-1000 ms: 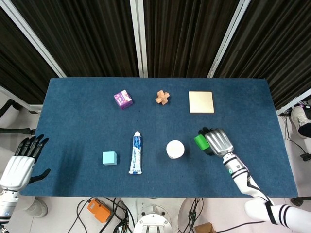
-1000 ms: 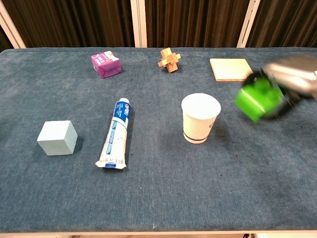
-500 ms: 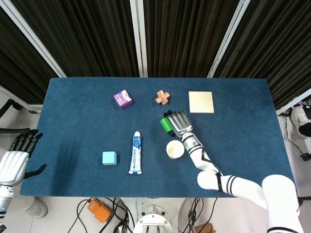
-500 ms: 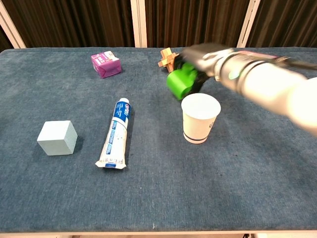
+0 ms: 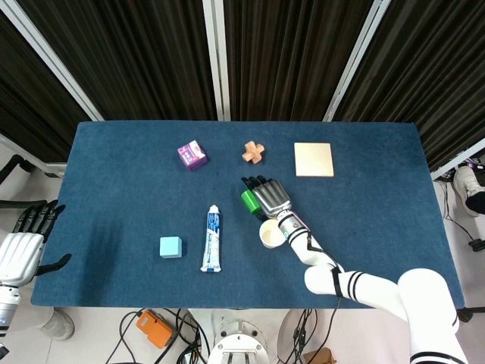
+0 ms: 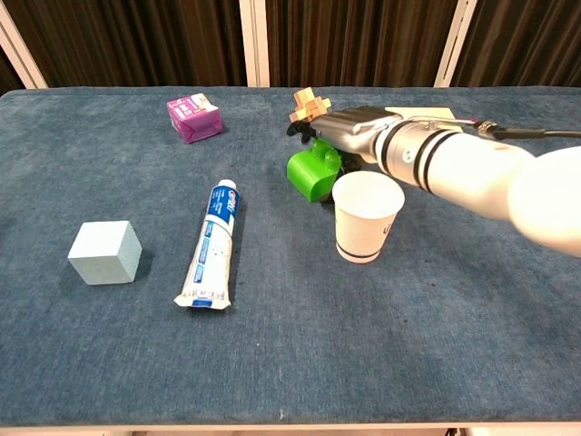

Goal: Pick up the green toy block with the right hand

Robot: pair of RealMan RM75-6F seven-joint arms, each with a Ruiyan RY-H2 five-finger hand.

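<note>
The right hand (image 5: pixel 269 196) has its fingers wrapped over the top of the green toy block (image 6: pixel 314 173) and is letting go of it; in the chest view the block sits below the palm, just beside the rim of the white paper cup (image 6: pixel 366 215) on the cup's left and slightly behind it. Whether the block is clear of the blue bench (image 6: pixel 454 327) or touching it cannot be told from either view. In the head view the same block (image 5: pixel 248 201) shows as a small green patch at the hand's left edge, with the cup (image 5: pixel 269 233) just in front of the hand, toward the robot. The arm runs from the hand past the cup's right side toward the near right edge of the bench. Behind the cup and a little left stands the wooden interlocking puzzle (image 5: pixel 254 152), close behind the hand in the chest view; behind the cup and to its right lies the flat pale square tile (image 5: pixel 314 159). To the cup's left lies the toothpaste tube (image 6: pixel 211 245), cap pointing away from the robot, and further left sits the pale blue cube (image 6: pixel 105 252). The purple carton (image 6: pixel 193 118) sits far behind and left of the cup. The left hand (image 5: pixel 25 244) hangs off the bench's near left corner, holding nothing, its fingers spread apart.
</note>
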